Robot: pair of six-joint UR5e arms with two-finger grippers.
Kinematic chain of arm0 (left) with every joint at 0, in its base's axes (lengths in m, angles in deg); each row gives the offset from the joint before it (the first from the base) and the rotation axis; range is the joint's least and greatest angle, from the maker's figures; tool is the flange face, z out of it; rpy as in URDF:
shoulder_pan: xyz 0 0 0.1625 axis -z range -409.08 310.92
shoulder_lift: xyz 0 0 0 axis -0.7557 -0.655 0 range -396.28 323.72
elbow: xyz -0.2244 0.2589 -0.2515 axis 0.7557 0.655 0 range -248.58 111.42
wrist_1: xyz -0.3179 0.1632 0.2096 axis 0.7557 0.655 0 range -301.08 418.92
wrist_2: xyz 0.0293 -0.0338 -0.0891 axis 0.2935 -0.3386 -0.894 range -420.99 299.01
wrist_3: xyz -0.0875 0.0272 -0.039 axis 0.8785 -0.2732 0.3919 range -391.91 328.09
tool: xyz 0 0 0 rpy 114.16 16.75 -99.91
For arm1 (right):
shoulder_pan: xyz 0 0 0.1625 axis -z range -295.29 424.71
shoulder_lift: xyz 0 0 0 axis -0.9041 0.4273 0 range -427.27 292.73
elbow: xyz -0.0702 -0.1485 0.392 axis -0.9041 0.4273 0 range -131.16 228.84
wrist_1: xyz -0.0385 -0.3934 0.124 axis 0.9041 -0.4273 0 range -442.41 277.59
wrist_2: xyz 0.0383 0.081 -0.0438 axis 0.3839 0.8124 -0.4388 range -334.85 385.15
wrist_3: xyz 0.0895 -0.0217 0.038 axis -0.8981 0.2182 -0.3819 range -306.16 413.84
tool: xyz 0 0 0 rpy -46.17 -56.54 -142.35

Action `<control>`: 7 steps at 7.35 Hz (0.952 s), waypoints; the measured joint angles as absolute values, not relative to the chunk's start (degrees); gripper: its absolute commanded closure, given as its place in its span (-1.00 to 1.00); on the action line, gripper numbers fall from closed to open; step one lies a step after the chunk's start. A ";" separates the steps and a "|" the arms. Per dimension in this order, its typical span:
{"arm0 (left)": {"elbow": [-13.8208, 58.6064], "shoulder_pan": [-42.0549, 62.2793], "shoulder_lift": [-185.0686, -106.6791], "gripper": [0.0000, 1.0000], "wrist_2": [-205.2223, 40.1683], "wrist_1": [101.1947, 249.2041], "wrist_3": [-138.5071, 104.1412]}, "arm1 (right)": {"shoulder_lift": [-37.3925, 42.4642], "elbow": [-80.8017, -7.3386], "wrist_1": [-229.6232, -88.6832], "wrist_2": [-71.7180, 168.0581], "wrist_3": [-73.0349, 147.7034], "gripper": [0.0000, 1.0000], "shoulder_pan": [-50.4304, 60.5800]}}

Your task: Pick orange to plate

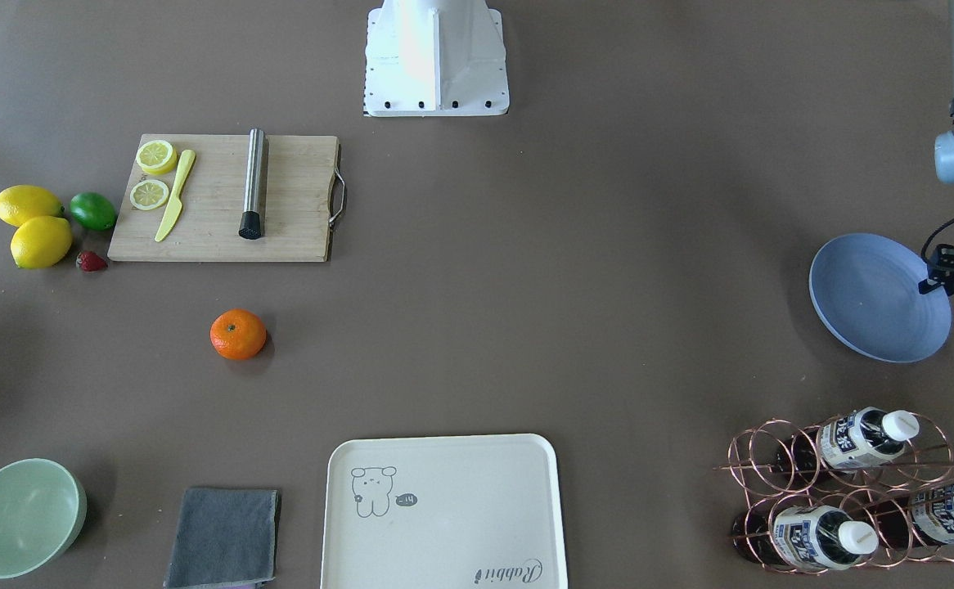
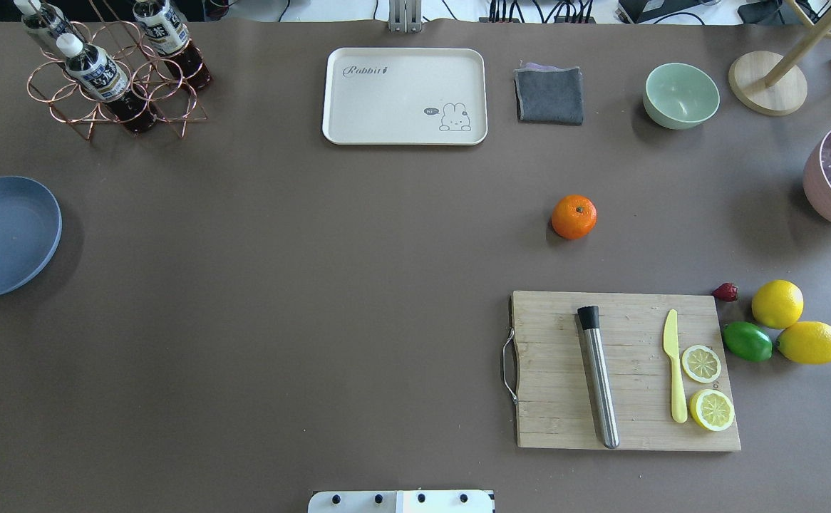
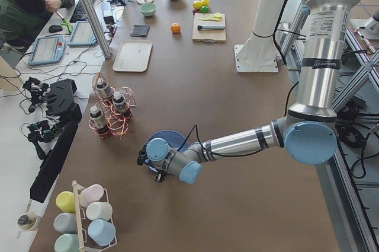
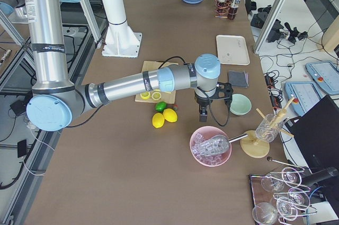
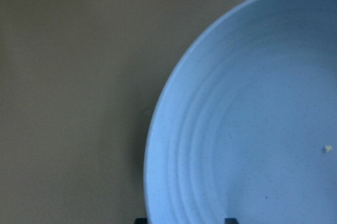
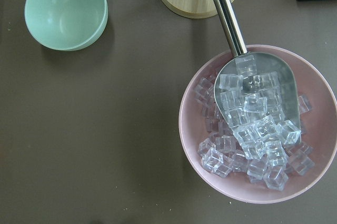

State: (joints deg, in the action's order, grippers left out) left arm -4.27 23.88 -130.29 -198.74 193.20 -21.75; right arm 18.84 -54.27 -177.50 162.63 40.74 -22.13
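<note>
Plainly, the orange sits loose on the table just off the cutting board, with the plate well apart from that board. An off-centre pinch could roll the fruit away. The left gripper hangs with fingers spread at the plate's rim; the right gripper is open, high above the table.
</note>
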 measured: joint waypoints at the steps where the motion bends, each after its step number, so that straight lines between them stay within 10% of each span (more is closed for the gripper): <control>1: -4.13 23.91 -130.27 1.00 -198.97 193.13 -20.78 | 18.78 -54.36 -177.50 162.66 40.74 -1.00 -22.13; 7: 4.84 26.81 -131.00 1.00 -209.85 189.42 -16.86 | 17.25 -52.85 -173.39 162.22 39.98 -1.00 -20.93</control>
State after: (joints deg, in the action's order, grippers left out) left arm 4.84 26.81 -131.00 -209.85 189.42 -16.86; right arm 17.25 -52.85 -173.39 162.22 39.98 -20.93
